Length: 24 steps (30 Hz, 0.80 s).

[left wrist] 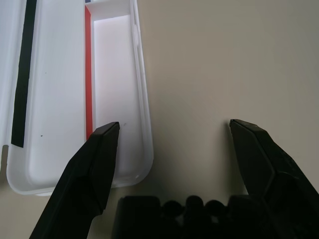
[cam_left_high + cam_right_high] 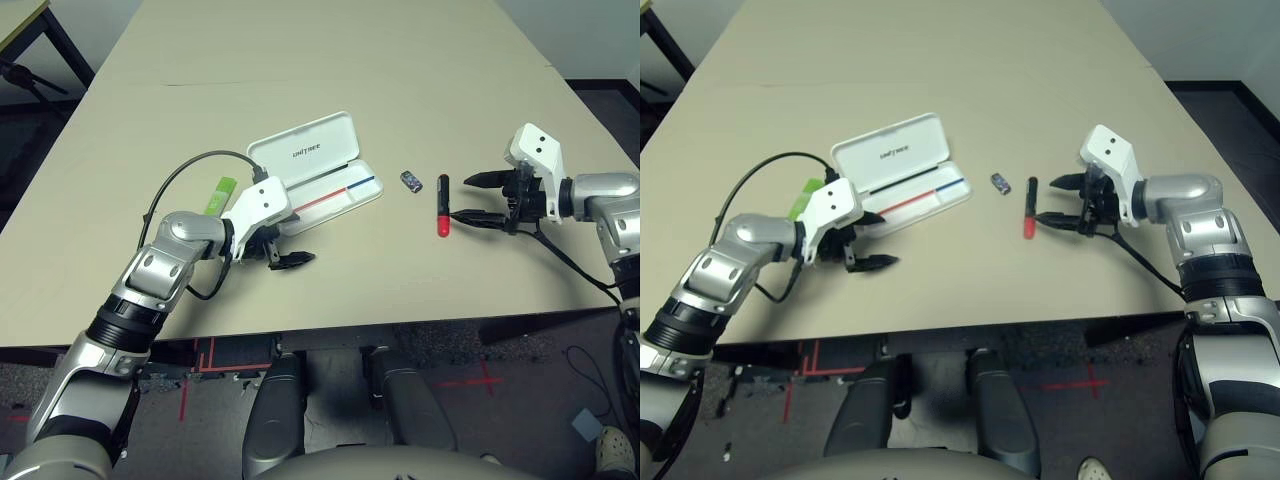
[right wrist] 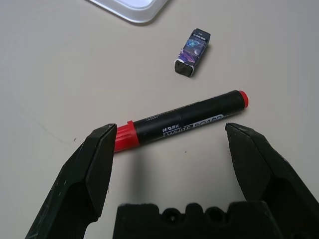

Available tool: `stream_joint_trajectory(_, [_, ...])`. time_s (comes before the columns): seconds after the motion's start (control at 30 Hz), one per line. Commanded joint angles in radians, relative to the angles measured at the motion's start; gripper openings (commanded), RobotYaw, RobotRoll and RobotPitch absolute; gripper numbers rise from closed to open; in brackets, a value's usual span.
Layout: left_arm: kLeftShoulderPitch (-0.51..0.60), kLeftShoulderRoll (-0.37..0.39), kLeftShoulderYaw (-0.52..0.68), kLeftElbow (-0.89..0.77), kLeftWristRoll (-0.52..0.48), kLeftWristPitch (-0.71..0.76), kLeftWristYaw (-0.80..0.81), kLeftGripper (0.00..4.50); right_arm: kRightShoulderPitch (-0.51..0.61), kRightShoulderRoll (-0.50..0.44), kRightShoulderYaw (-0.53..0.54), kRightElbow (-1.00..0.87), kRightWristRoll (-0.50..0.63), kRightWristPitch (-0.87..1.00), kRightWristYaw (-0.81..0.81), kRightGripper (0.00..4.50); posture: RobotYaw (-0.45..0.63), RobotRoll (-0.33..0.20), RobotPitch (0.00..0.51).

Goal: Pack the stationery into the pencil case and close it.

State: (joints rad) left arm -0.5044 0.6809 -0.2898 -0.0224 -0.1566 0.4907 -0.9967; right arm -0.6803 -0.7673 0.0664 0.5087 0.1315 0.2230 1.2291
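The big tan table (image 2: 330, 60) holds the white pencil case (image 2: 318, 172), lying open in the middle with its lid up. The left gripper (image 2: 283, 250) is wide open with nothing in it, just beside the case's near end. The right gripper (image 2: 470, 197) is wide open too, empty, next to the black marker (image 2: 442, 204), with the tiny patterned block (image 2: 411, 181) nearby and the green highlighter (image 2: 221, 194) behind the left arm.

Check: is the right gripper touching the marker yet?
Apart. In the right wrist view the open right gripper sits short of the marker, with it not yet between the fingers.
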Motion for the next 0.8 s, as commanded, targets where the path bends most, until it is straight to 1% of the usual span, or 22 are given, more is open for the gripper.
stream_joint_trajectory(0.03, [-0.008, 0.008, -0.036, 0.024, 0.038, 0.021, -0.020, 4.45, 0.015, -0.003, -0.004, -0.020, -0.004, -0.014, -0.010, 4.50, -0.01, 0.000, 0.182])
stream_joint_trajectory(0.3, [-0.034, 0.018, -0.065, 0.046, 0.088, 0.030, -0.045, 4.46, 0.014, 0.005, -0.006, -0.012, -0.002, -0.030, -0.031, 4.50, -0.02, 0.000, 0.181])
stream_joint_trajectory(0.4, [-0.039, 0.019, -0.067, 0.053, 0.098, 0.028, -0.050, 3.94, 0.019, 0.007, -0.007, -0.013, 0.000, -0.036, -0.040, 4.50, -0.02, 0.000, 0.181])
stream_joint_trajectory(0.73, [-0.066, 0.030, -0.059, 0.066, 0.111, -0.021, -0.093, 0.09, 0.033, 0.016, -0.005, -0.019, 0.001, -0.044, -0.055, 4.50, -0.02, 0.000, 0.183])
stream_joint_trajectory(0.8, [-0.066, 0.038, -0.058, 0.059, 0.110, -0.039, -0.108, 0.03, 0.033, 0.018, -0.004, -0.018, 0.001, -0.045, -0.055, 4.50, -0.02, 0.000, 0.183])
